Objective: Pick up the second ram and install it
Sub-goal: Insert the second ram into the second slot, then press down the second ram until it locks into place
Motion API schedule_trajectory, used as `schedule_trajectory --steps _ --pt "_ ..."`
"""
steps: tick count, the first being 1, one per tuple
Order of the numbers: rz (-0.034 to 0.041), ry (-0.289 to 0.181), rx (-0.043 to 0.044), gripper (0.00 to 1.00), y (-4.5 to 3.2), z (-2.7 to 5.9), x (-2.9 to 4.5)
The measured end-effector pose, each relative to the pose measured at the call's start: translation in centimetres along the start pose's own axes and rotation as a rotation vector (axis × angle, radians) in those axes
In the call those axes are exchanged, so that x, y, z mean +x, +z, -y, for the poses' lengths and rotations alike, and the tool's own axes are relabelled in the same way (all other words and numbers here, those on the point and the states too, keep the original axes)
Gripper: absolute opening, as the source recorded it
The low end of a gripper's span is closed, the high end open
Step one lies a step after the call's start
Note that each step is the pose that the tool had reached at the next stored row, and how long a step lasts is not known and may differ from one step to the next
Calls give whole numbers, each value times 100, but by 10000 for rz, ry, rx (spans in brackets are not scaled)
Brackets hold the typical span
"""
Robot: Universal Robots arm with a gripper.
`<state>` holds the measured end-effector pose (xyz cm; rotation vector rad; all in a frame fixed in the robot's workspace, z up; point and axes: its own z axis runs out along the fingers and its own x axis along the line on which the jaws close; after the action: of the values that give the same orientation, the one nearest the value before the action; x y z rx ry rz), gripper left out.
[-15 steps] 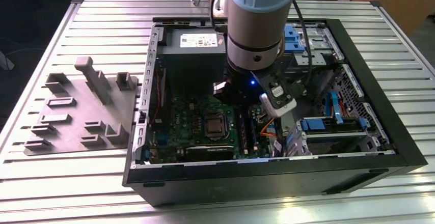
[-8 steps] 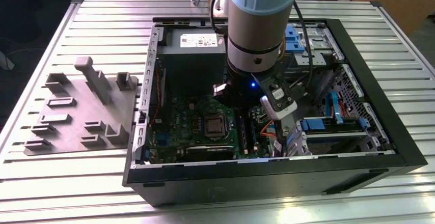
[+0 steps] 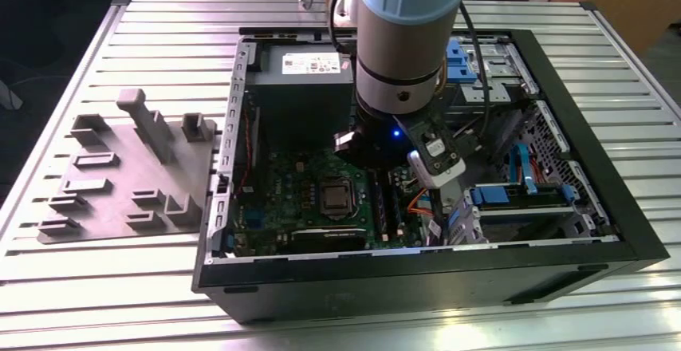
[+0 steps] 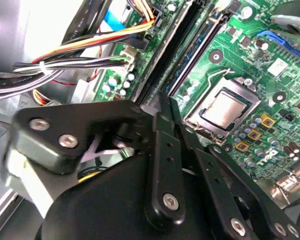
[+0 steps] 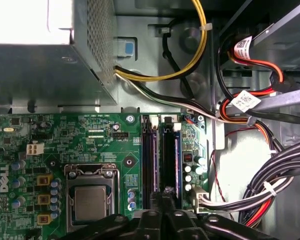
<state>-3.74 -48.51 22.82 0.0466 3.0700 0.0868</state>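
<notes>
In the first wrist view the second ram (image 5: 168,160), a thin dark stick, stands on edge in a slot of the green motherboard (image 5: 90,135). It runs straight out from my gripper (image 5: 165,196). The black fingers (image 4: 162,150) are drawn together on the stick's middle, right down at the slot. Another dark-blue stick (image 5: 150,160) sits in the neighbouring slot beside the processor socket (image 5: 90,200). In the exterior view my arm (image 3: 410,48) reaches down into the open computer case (image 3: 596,207), over the board's slots (image 3: 385,199).
Bundled power and data cables (image 5: 270,185) hang close beside the slots. The grey power-supply box (image 3: 303,88) fills the case's far corner, and blue drive bays (image 3: 521,191) stand on the exterior view's right. A grey fixture plate with blocks (image 3: 127,167) lies left of the case on the slatted table.
</notes>
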Motion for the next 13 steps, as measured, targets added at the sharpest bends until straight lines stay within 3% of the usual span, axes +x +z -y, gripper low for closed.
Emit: schedule_trajectory --steps 2,13 --pt "0 0 0 10 0 2 0" --pt "0 1 -8 10 -1 26 -1"
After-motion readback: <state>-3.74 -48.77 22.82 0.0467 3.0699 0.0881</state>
